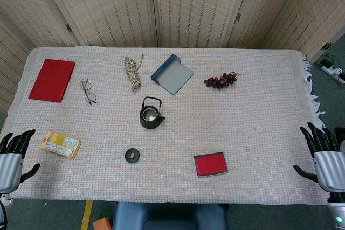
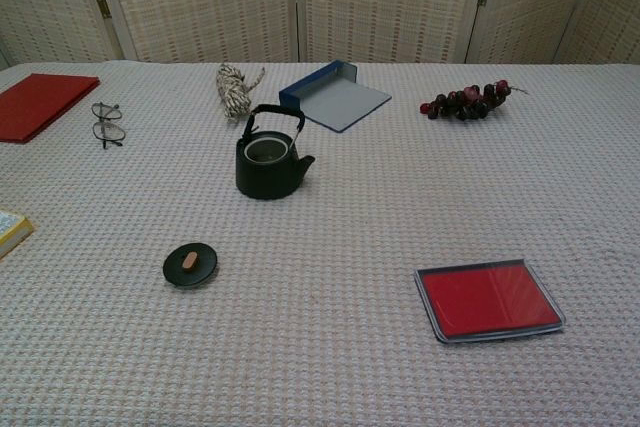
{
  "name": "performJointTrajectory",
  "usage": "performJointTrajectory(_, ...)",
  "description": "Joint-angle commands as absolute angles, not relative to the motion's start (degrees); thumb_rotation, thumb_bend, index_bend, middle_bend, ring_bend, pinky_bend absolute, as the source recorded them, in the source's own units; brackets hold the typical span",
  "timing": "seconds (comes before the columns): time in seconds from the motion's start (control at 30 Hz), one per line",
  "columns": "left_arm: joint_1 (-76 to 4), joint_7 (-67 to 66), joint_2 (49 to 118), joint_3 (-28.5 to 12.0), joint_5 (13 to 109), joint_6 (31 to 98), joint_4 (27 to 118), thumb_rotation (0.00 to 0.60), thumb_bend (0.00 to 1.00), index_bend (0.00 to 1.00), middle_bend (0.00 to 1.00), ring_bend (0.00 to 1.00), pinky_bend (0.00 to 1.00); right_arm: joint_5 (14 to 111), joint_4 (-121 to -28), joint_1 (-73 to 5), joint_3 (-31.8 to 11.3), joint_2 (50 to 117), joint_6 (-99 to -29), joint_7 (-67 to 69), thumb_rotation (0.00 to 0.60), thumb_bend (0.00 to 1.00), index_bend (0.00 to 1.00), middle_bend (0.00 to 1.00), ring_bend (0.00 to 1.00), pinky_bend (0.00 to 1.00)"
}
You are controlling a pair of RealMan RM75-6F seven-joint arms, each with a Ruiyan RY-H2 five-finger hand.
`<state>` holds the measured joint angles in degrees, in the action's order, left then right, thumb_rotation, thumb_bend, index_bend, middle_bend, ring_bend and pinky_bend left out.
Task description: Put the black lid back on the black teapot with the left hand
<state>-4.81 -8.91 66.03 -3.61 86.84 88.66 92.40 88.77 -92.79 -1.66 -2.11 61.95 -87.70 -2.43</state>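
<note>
A round black lid (image 2: 190,264) with a tan knob lies flat on the woven tablecloth (image 1: 259,122), well in front of the uncovered black teapot (image 2: 270,159). Left hand (image 1: 13,154) and right hand (image 1: 323,157) rest at the table's edges, fingers spread, grasping nothing.

Black teapot (image 1: 151,116) and black lid (image 1: 132,155) with tan knob, on cream waffle-weave tablecloth (image 1: 259,117).
</note>
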Motion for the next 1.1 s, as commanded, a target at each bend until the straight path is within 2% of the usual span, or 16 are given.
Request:
performJointTrajectory(0.03,-4.85,-8.96,66.03,-3.63,86.83,88.62,92.42,0.600,0.16,0.08,0.11,0.15,0.08,88.74,-92.83,-1.67,-2.14,61.95,-87.68,-2.42,0.600,0.08,0.00,0.00,0.08,0.00)
performJointTrajectory(0.43,-7.17,-6.52,65.19,-4.00,89.17,86.87,92.27,0.600,0.16,0.09,0.11,0.16,0.09,89.19,-93.26,-1.77,-2.19,61.63,-87.81,-2.85,0.600,0.08,0.00,0.00,0.08,0.00)
performJointTrajectory(0.53,-9.01,-4.62,64.75,-4.25,91.21,85.73,91.89,0.600,0.16,0.13,0.17,0.21,0.13,89.58,-93.67,-1.79,-2.16,61.34,-87.99,-3.17,0.600,0.08,0.00,0.00,0.08,0.00)
performJointTrajectory(0.6,-10.15,-4.52,64.66,-4.53,92.46,85.28,91.74,0.600,0.16,0.15,0.24,0.27,0.19,89.77,-93.94,-1.73,-2.11,61.17,-88.17,-3.33,0.600,0.08,0.00,0.00,0.08,0.00)
performJointTrajectory(0.7,-12.64,-3.37,64.74,-4.72,95.50,84.14,90.94,0.600,0.16,0.20,0.37,0.42,0.39,89.94,-94.24,-1.58,-2.08,61.00,-88.48,-3.51,0.600,0.08,0.00,0.00,0.08,0.00)
performJointTrajectory(0.77,-14.77,-2.54,64.35,-4.44,96.79,81.50,91.05,0.600,0.16,0.21,0.52,0.58,0.60,90.00,-94.37,-1.49,-2.02,60.90,-88.58,-3.56,0.600,0.08,0.00,0.00,0.08,0.00)
performJointTrajectory(0.87,-18.34,-1.20,63.71,-4.06,98.02,76.52,91.69,0.600,0.16,0.22,0.73,0.78,0.75,90.24,-94.48,-1.37,-1.88,60.75,-88.72,-3.59,0.600,0.08,0.00,0.00,0.08,0.00)
performJointTrajectory(0.93,-20.76,-1.16,63.73,-3.94,98.42,73.07,91.83,0.600,0.15,0.23,0.81,0.84,0.79,90.29,-94.51,-1.23,-1.84,60.60,-88.93,-3.42,0.600,0.08,0.00,0.00,0.08,0.00)
performJointTrajectory(1.1,-25.27,-3.96,65.26,-4.04,98.67,66.97,92.35,0.600,0.15,0.22,0.87,0.89,0.86,90.43,-94.35,-0.98,-1.77,60.41,-89.28,-2.98,0.600,0.08,0.00,0.00,0.09,0.00)
